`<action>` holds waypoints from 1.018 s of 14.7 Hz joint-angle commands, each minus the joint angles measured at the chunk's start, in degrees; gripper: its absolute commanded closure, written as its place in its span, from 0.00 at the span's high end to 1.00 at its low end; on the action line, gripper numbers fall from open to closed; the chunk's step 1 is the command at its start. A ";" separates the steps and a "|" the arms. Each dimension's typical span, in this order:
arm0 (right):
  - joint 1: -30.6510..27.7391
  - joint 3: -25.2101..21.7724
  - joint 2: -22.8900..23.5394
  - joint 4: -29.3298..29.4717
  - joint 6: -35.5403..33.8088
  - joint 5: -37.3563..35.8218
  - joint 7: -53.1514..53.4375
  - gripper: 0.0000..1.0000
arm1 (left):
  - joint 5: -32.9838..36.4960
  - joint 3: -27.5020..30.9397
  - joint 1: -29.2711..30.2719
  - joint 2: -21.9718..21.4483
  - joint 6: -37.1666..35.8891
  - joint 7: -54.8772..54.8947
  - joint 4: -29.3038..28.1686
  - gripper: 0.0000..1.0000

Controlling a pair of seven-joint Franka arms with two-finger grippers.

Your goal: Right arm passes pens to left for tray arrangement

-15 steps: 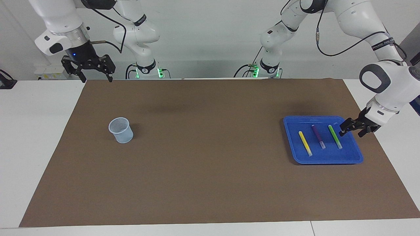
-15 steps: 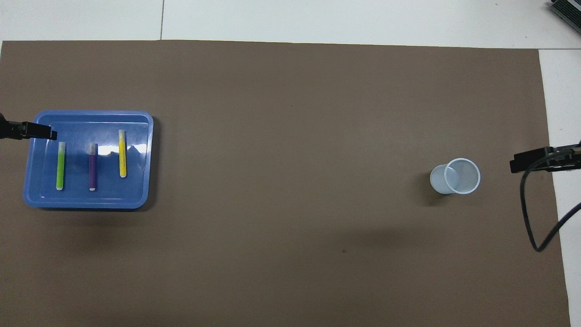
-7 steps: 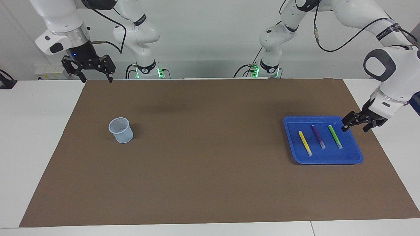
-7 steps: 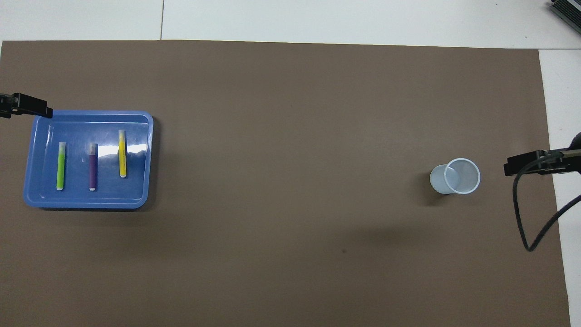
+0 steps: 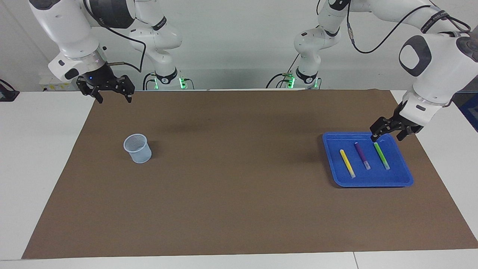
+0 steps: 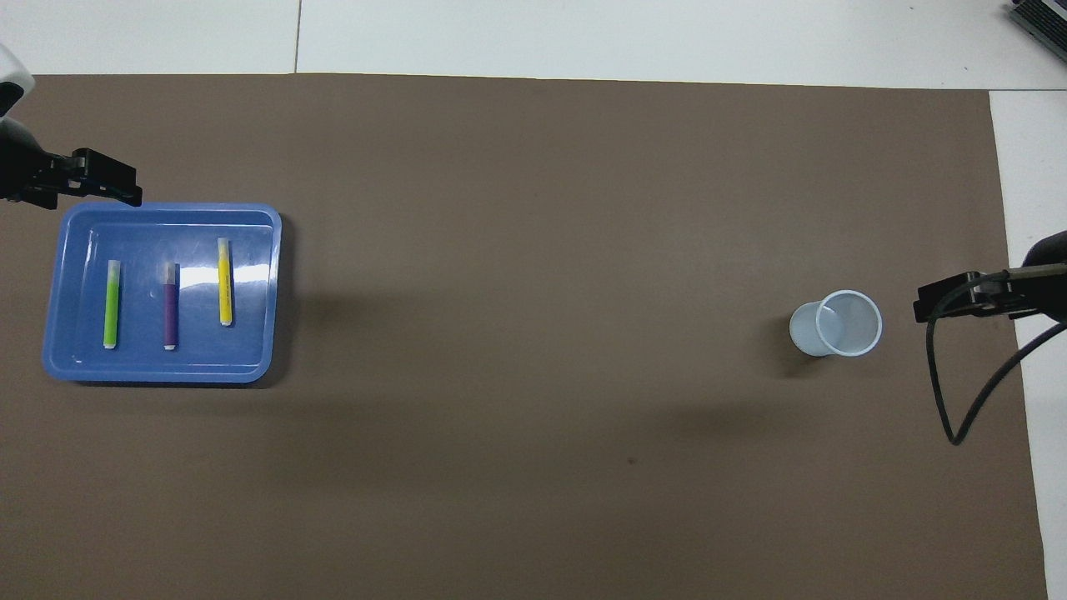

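Pens, yellow [image 5: 347, 163], purple [image 5: 362, 155] and green [image 5: 381, 155], lie side by side in the blue tray [image 5: 373, 181] at centre right, so arranging looks finished. Left gripper [image 5: 386, 130] hangs spread and empty over the tray's upper rim; right gripper [image 5: 111, 89] waits spread at upper left, above the plastic cup [image 5: 137, 148]. Next, probably just retreat.

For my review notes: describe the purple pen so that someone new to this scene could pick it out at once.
Find the blue tray on the brown mat, toward the left arm's end of the table. Three pens lie side by side in it. The purple pen is the middle one, darker than the yellow pen and green pen flanking it.
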 commanded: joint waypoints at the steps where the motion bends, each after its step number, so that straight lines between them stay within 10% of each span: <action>1: -3.12 2.59 1.68 1.80 -1.99 0.62 -0.96 1.00 | 1.22 0.71 -2.39 -2.19 -4.19 -0.82 0.33 1.00; 9: -9.37 8.32 0.54 3.04 -2.71 0.70 -0.87 1.00 | 5.09 1.67 -9.42 -5.44 -6.04 -5.57 0.16 1.00; 15: -9.29 8.23 -1.83 2.95 -2.71 0.70 -0.87 1.00 | 3.16 13.97 -17.69 -7.63 -7.45 -5.84 0.16 1.00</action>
